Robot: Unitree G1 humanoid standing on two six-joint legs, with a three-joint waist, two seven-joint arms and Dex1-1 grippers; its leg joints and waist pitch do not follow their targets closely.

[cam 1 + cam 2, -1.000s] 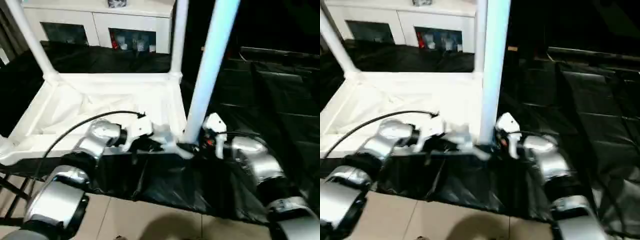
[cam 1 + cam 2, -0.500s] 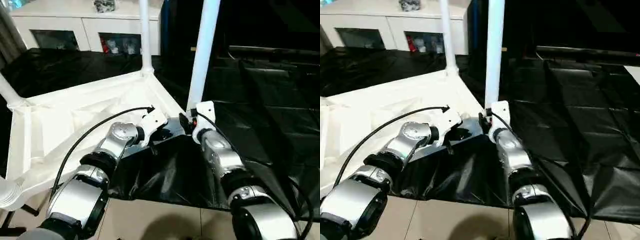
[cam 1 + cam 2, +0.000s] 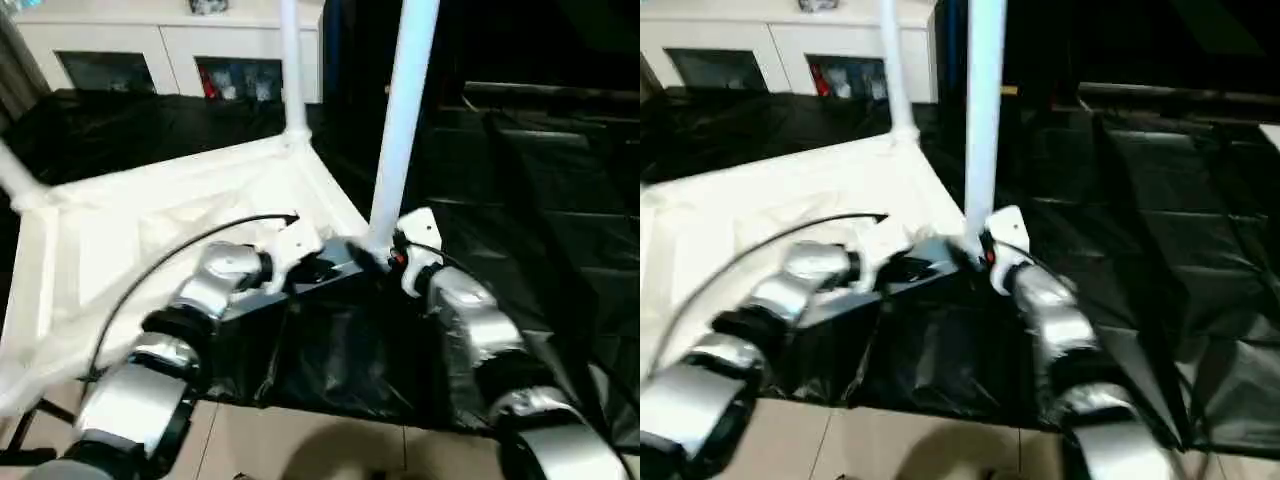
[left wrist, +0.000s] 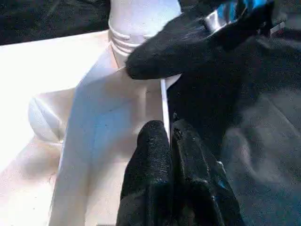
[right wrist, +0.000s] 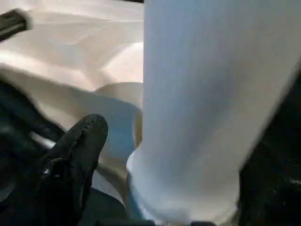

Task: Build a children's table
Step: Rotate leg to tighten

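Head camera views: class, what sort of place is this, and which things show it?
Probably an indoor room used as a workspace: a white cabinet with glass doors behind, black sheeting over the work surface, and tiled floor below.

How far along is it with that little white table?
Well along, it seems. Done: the white plastic rimmed tabletop lies upside down, with a far white tube leg, a left leg and a near leg standing in corner sockets. In hand: the right tool is open around the near leg's base; the left tool is shut at the rim beside it. Left: the fourth corner's leg is in sight only at its base; then turning it upright.
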